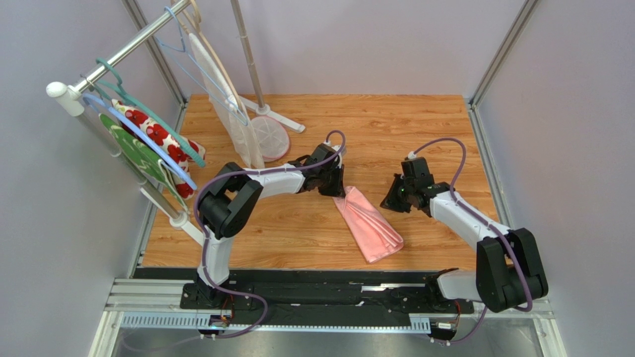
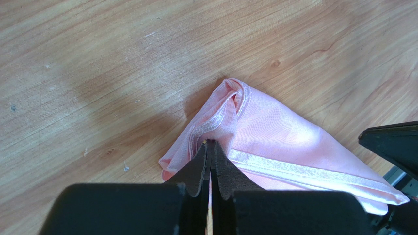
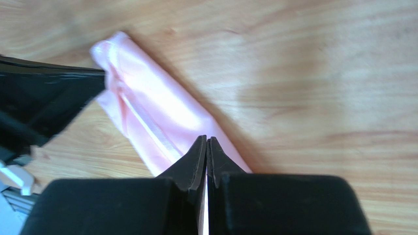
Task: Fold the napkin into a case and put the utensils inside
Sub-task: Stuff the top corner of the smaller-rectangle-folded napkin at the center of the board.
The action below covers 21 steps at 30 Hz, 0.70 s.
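The left gripper's [image 2: 211, 147] fingers [image 2: 196, 169] are pressed together on the puckered far end of the napkin [image 1: 367, 223], pinching its hemmed edge. The napkin lies folded into a narrow, layered strip on the wooden table [image 1: 417, 134], running from far left to near right between the two arms. The right gripper [image 3: 207, 143] is clenched on nothing, just right of the strip. A clothes rack [image 1: 119, 56] stands far left.
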Tool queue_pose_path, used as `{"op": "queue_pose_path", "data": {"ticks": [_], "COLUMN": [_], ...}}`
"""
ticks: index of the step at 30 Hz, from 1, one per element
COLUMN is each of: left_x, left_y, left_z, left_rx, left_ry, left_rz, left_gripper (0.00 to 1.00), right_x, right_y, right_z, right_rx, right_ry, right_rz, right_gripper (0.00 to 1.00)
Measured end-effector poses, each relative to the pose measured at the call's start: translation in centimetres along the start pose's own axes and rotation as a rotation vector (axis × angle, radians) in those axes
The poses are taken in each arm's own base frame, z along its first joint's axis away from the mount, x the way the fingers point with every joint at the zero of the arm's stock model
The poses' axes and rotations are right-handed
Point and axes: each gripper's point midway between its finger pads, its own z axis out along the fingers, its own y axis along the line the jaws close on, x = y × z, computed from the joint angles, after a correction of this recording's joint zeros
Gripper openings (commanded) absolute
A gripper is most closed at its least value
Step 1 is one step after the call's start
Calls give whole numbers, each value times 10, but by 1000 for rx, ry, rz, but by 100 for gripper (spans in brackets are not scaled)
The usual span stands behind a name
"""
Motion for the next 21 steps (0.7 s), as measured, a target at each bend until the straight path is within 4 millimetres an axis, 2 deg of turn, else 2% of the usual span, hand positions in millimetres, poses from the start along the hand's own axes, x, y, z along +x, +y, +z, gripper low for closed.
{"op": "queue_pose_path", "data": {"ticks": [6,8,12,18,20,21], "left_x": [0,0,0,2,3,4], "left_y": [0,0,0,-3,-4,-4], "left_z": [0,0,0,0,0,-1], "left_rx": [0,1,1,4,4,2], "left_ry": [0,0,1,4,6,9], "left_rz": [0,0,0,5,8,9], "left_gripper": [0,0,0,1,6,12], "right_x": [34,41,48,55,57,57], "right_y": [-37,-44,-46,-37,-36,-36], "right_z": [2,1,-1,-9,-9,-9], "right_rx": [109,129,118,60,52,50], "right_ry": [88,107,120,121,124,126], "right_rz": [15,14,13,9,9,9], "right_gripper": [3,3,2,2,2,2]}}
